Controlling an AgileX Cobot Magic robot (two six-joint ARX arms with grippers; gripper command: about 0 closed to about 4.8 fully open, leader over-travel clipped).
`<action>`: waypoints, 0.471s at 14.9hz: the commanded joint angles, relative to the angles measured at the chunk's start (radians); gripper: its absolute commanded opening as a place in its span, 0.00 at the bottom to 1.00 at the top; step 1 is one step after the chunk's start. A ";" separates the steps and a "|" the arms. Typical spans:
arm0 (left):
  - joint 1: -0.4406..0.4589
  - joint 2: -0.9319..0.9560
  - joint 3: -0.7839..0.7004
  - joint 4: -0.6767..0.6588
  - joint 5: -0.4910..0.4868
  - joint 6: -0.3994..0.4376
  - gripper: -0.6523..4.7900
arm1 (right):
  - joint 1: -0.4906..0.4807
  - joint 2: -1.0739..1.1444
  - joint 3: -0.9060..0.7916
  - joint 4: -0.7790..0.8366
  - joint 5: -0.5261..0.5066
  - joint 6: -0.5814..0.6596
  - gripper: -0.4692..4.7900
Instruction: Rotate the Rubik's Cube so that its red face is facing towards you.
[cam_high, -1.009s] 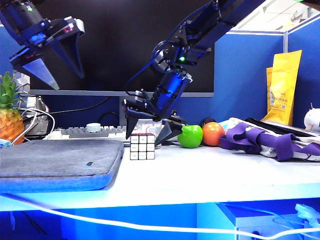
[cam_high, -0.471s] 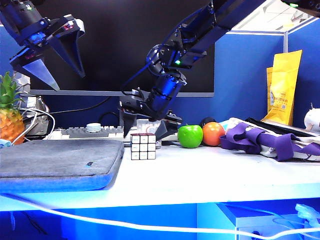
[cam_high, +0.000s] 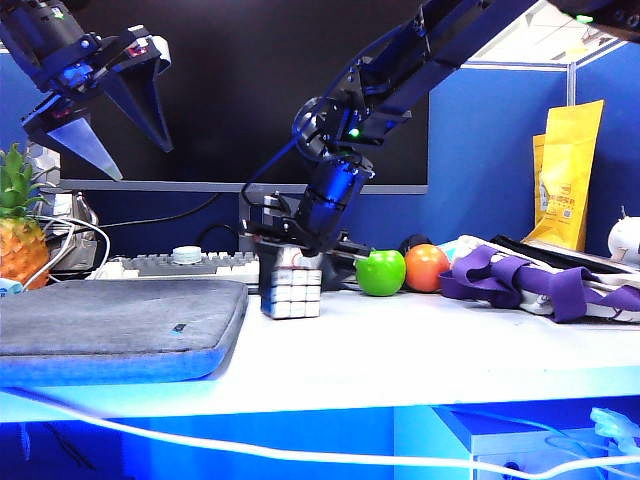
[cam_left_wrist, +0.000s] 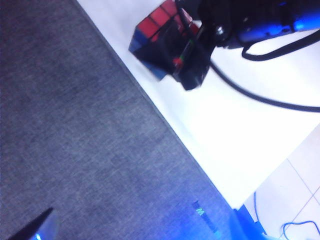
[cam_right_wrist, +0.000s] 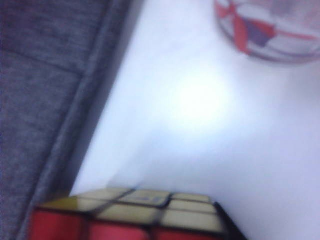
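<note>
The small black-gridded Rubik's Cube (cam_high: 291, 293) stands on the white table (cam_high: 420, 345) beside the grey fabric pad (cam_high: 115, 325); the right gripper (cam_high: 290, 256) straddles its top, grip uncertain; the left gripper (cam_high: 98, 113) hangs high, jaws spread, empty.

The exterior view looks level across the tabletop (cam_high: 420, 350) from its front edge. The left wrist view looks down from high; the right wrist view sits close above the cube (cam_right_wrist: 135, 215). All three share the cube and the grey pad (cam_high: 110, 325).
</note>
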 joint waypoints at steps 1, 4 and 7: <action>0.000 -0.003 0.001 0.005 0.006 -0.010 1.00 | 0.002 0.002 0.003 0.004 0.003 -0.027 0.23; 0.000 -0.003 0.001 0.019 0.006 -0.011 1.00 | 0.001 0.001 0.004 0.036 0.005 -0.037 0.15; 0.000 -0.003 0.001 0.098 0.007 -0.048 1.00 | -0.006 0.000 0.086 0.048 0.034 -0.034 0.11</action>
